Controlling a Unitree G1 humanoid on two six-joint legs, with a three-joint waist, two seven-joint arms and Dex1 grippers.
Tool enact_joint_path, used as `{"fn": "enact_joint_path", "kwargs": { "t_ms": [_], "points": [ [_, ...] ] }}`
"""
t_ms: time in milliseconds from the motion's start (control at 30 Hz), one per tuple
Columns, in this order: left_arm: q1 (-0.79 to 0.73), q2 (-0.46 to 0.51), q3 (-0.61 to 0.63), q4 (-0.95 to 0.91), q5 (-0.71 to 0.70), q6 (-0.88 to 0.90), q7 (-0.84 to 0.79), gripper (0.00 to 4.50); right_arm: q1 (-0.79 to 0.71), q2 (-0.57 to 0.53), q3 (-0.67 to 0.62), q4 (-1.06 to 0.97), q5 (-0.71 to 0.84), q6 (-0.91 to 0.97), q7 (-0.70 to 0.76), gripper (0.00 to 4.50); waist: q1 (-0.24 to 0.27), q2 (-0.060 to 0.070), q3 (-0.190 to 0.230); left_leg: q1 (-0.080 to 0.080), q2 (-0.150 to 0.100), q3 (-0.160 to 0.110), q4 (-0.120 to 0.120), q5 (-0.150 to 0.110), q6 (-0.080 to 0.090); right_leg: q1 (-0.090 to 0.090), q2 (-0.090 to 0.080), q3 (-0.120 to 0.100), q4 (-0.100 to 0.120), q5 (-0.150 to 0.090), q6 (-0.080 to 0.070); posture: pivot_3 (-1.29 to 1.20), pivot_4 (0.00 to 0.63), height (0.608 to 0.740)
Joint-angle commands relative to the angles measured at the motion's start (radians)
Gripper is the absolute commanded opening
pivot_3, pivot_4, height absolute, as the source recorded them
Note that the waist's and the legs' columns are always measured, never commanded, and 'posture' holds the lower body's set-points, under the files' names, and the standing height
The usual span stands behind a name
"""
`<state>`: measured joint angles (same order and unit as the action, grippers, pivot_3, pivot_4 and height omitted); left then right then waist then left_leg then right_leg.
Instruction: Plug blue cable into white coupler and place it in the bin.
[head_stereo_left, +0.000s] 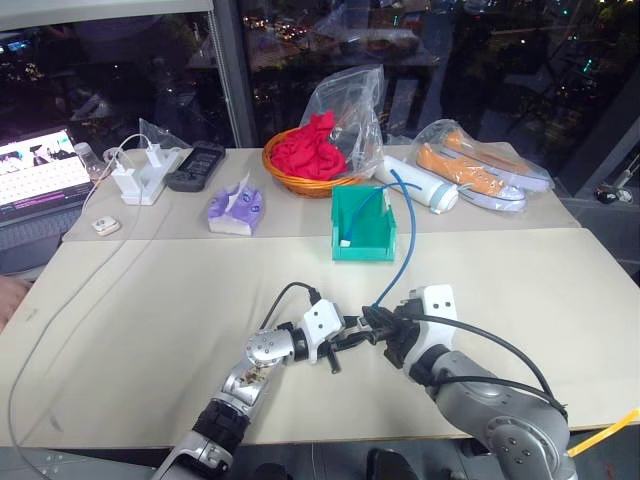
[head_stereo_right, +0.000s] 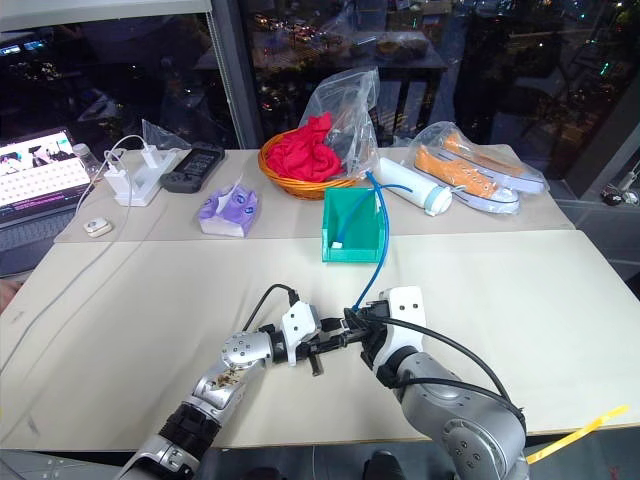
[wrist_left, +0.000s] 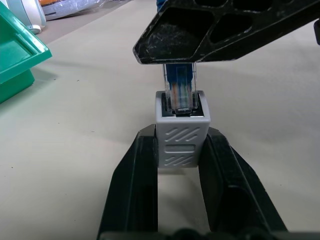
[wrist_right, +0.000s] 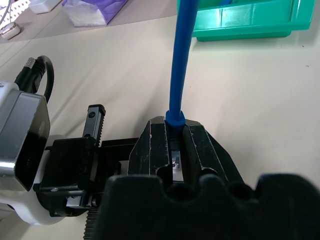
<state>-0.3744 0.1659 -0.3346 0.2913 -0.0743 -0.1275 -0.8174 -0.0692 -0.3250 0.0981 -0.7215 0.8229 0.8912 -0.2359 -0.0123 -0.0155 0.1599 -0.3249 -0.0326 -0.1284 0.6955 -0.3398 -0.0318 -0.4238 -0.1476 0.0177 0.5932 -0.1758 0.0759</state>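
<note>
Head pair: the table (head_stereo_left: 150, 300) is viewed from above, forward and down; both grippers and the bin (head_stereo_left: 362, 240) are shared.
Left wrist: the white coupler (wrist_left: 182, 135) is seen close along its fingers.
Right wrist: the blue cable (wrist_right: 181, 60) is seen close.

On the table sit one teal bin (head_stereo_left: 364, 222), one blue cable (head_stereo_left: 408, 230), one white coupler (wrist_left: 182, 136) and one orange basket (head_stereo_left: 310, 178). There are two orange shoes (head_stereo_left: 470, 168), one purple tissue pack (head_stereo_left: 236, 211), one white roll (head_stereo_left: 418, 184) and one laptop (head_stereo_left: 36, 180).
</note>
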Motion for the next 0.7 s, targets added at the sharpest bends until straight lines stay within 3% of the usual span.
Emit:
{"fn": "enact_joint_path", "kwargs": {
  "t_ms": [33,367,700],
  "points": [
    [0.013,0.001,-0.002,-0.016,0.004,0.005,0.002,0.65,-0.001,0.001,-0.012,-0.015,-0.019,0.03,0.009,0.0,0.0,0.0,0.0,0.0,0.0,0.0,0.0,0.0,0.0,0.0,0.0,0.0,0.0,0.0,0.0,0.0,0.15,0.723],
    [0.014,0.007,0.002,-0.021,0.003,0.006,0.004,0.65,0.01,-0.019,0.015,0.01,-0.108,0.058,0.044,0.0,0.0,0.0,0.0,0.002,0.0,0.0,-0.001,0.0,0.0,0.001,0.0,0.0,0.0,-0.001,0.0,0.0,0.15,0.723],
    [0.013,0.013,0.008,-0.046,-0.004,0.028,0.005,0.65,0.047,-0.043,0.137,0.058,-0.287,0.032,0.102,0.0,-0.001,0.002,-0.004,0.003,0.0,0.0,-0.001,0.0,0.001,0.002,0.0,0.0,0.0,-0.002,0.001,0.0,0.15,0.723]
  ]
}}
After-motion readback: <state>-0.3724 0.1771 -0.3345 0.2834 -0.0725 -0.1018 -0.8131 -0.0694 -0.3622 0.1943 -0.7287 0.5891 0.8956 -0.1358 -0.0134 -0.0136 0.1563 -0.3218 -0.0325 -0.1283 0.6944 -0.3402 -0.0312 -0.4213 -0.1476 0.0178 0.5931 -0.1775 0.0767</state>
